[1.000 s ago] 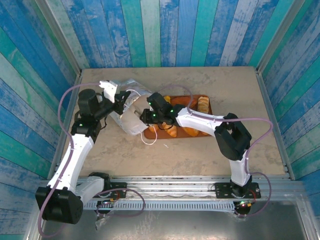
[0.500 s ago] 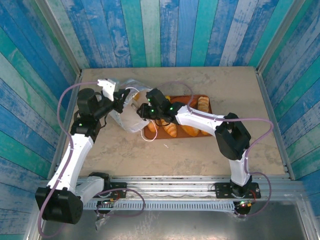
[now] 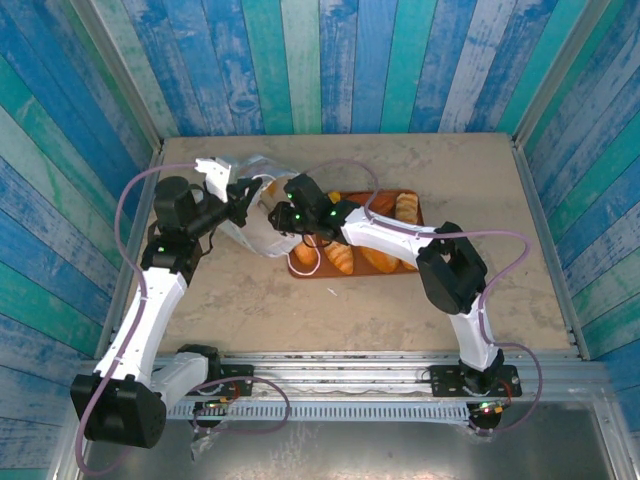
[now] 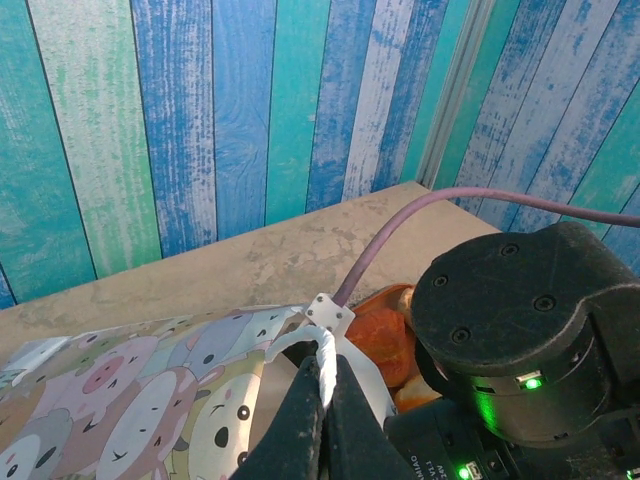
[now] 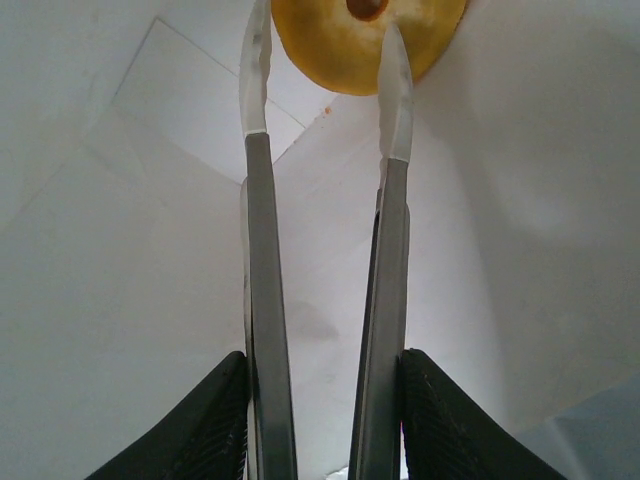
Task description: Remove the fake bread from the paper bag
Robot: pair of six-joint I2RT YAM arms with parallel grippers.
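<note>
Sideways, paper bag (image 3: 252, 232), mouth facing tray (image 3: 386, 194)

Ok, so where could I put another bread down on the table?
Bare table lies right of the tray, up to the side wall, and along the near strip between tray and arm bases. The left-middle is crowded: the paper bag, left gripper, right gripper and tray meet there.

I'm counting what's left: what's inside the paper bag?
One round golden fake bread lies against the wall of the paper bag, at the tips of the open right gripper. Anything deeper is hidden.
</note>
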